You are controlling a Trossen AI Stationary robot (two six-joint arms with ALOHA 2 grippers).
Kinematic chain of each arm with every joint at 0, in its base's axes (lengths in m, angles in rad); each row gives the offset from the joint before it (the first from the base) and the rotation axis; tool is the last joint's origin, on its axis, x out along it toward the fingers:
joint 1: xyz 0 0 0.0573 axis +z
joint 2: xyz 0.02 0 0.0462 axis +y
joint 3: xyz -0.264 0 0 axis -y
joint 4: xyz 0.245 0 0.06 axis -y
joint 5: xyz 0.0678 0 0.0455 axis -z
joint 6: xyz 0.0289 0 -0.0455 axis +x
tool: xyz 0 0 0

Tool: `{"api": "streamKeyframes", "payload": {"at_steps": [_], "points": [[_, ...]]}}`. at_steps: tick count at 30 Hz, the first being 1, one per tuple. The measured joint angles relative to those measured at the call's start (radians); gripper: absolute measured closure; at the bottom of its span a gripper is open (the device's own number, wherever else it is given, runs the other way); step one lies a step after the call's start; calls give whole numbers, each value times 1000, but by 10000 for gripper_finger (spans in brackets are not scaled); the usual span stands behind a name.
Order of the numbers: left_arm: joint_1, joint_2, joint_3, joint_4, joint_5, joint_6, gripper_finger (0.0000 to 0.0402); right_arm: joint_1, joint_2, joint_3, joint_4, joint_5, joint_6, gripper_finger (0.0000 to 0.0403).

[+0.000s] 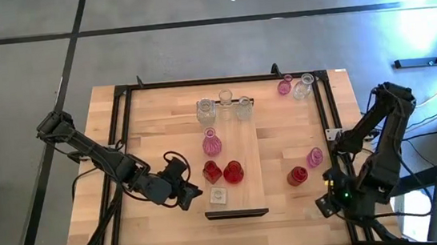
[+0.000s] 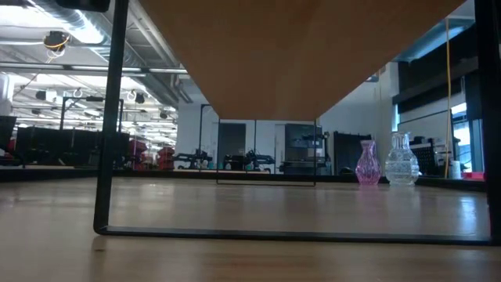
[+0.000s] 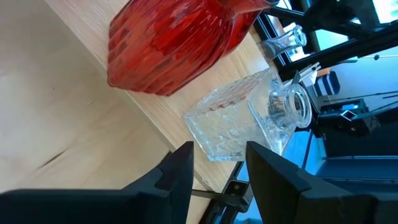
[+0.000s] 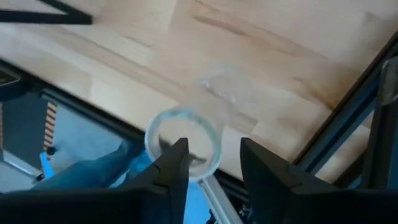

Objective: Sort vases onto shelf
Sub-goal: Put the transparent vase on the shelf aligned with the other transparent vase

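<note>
The shelf is a long light-wood board lying across the table's middle. On it stand three clear vases at its far end, a pink vase, two red vases and a clear squat vase. My left gripper is partly open just left of that squat vase, fingers short of it, with a red vase beyond. My right gripper is partly open at the table's near right corner, over a clear vase. My right gripper comes from above at the clear vase. One fingertip shows in front of the vase's round rim. Whether it touches the glass, I cannot tell.
On the bare table right of the shelf stand a pink vase and a clear vase at the far edge, also in the low view as the pink vase and the clear vase. A second pink vase and a red vase stand nearer.
</note>
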Motion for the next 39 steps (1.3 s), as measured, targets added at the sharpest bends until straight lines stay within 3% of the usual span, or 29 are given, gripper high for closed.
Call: {"api": "streamKeyframes", "payload": {"at_steps": [6, 13, 16, 22, 30, 39], "points": [[-1, 0, 0, 0, 8, -10, 263, -24, 0, -47, 22, -10, -13, 301], [-12, 0, 0, 0, 15, -13, 263, -31, -3, -53, 50, -48, -58, 386], [-12, 0, 0, 0, 18, -13, 263, -33, -6, -33, 54, -56, -76, 394], [-11, 0, 0, -2, 17, -11, 263, -108, -8, 70, 21, -79, -213, 399], [-23, 0, 0, -7, 15, -12, 263, -292, 1, 228, -117, -114, -484, 401], [-62, 0, 0, -25, -4, -38, 263, -500, 156, 537, -392, -160, -866, 402]]}}
